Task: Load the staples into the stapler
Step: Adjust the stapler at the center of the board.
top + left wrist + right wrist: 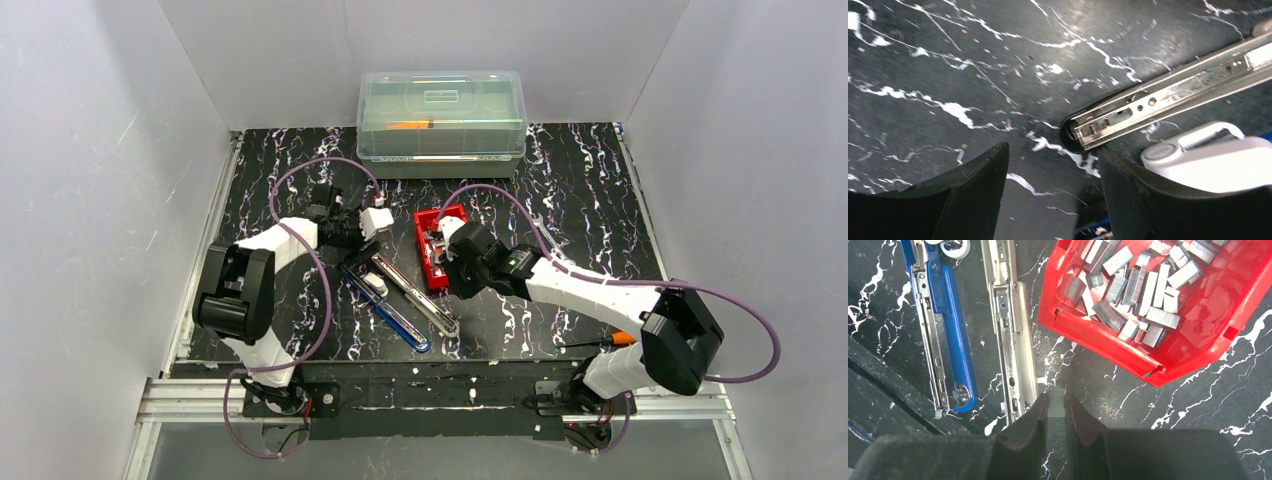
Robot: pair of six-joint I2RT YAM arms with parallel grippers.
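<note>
Strips and short blocks of silvery staples are piled loosely in a red bin, which is set on the black marbled desk near its middle. The bin is open-topped, and its floor is mostly covered on the side away from the right gripper. At the back of the desk a clear lidded box is seen shut, with an orange item inside that cannot be made out.

Two staplers are laid open just left of the bin. A blue one and a silver one, each with its own metal rail, are stretched out side by side.

One staple strip is pinched between the fingers of the right gripper. The gripper is clenched on it over bare desk, between the bin's nearest wall and the near end of the silver stapler. Whether the strip touches the desk cannot be told.

The left gripper is released and grasps nothing. Its fingers are spread wide above the desk, with the far end of the silver stapler lying just ahead of the gap. A white part is seen close beside one finger.
</note>
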